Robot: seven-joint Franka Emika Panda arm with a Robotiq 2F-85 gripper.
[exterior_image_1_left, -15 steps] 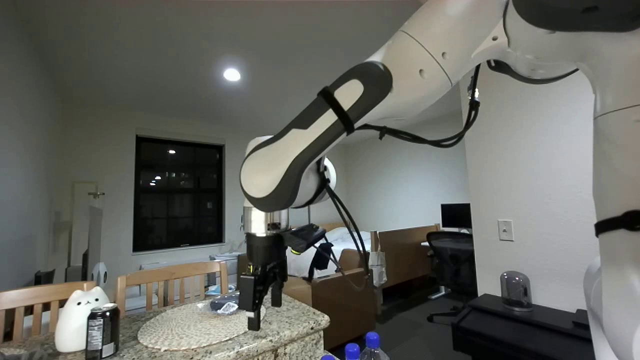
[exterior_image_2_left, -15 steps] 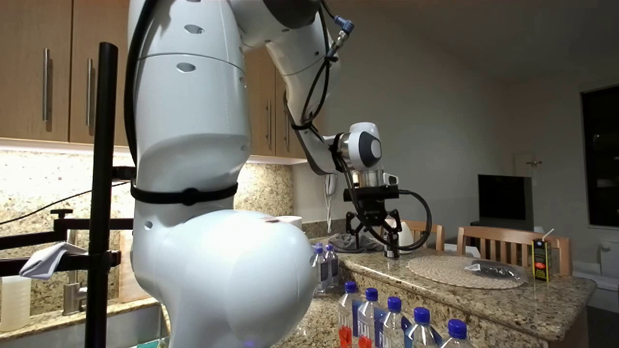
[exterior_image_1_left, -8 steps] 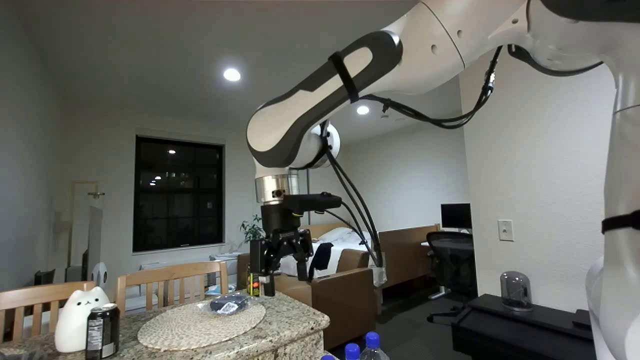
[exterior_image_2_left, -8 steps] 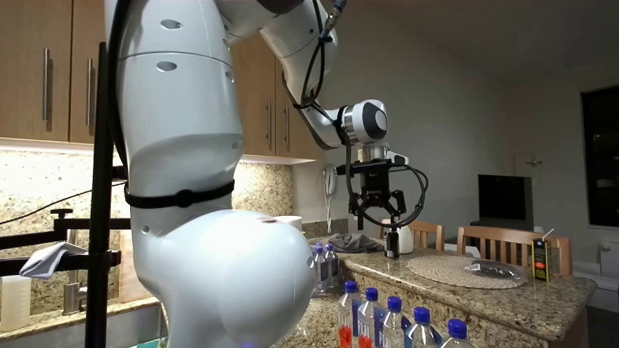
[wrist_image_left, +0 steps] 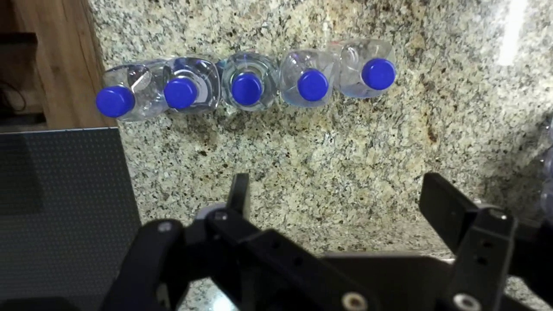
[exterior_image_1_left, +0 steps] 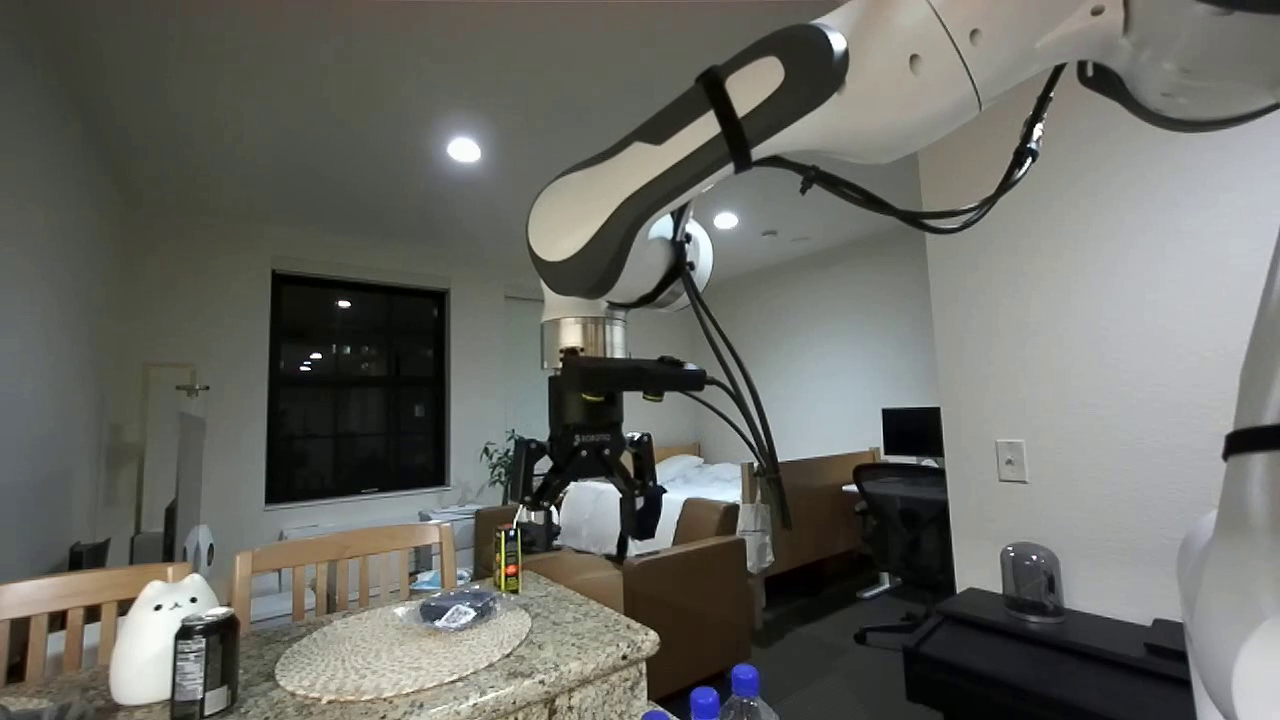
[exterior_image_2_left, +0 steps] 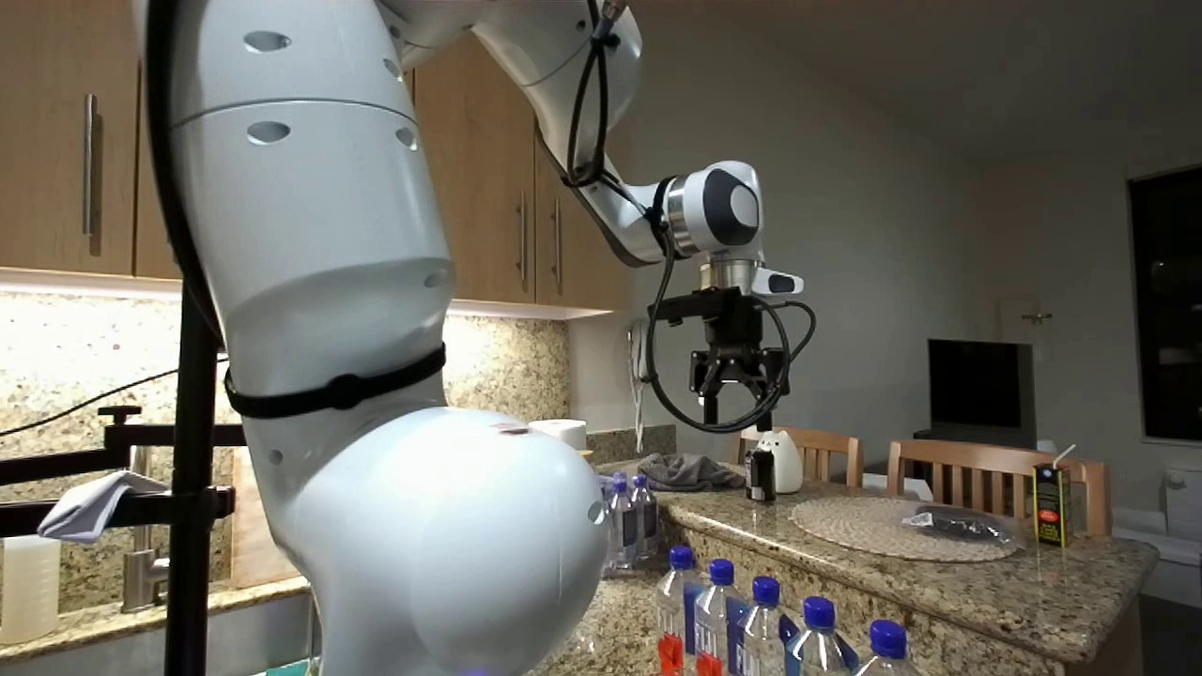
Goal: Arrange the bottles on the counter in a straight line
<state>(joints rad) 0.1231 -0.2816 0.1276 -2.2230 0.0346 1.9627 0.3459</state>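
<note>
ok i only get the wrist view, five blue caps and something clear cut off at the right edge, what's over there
Observer: Likely more bottles: in an exterior view, at least two stand beyond the five bottles you see.
Operator: am i touching anything, can't judge height
Observer: It doesn't look like it; in both exterior views the open gripper hangs in the air, above the level of the raised counter.
Operator: what's standing on that one
Observer: Among other things, a black can, close by a white cat-shaped figure.
</note>
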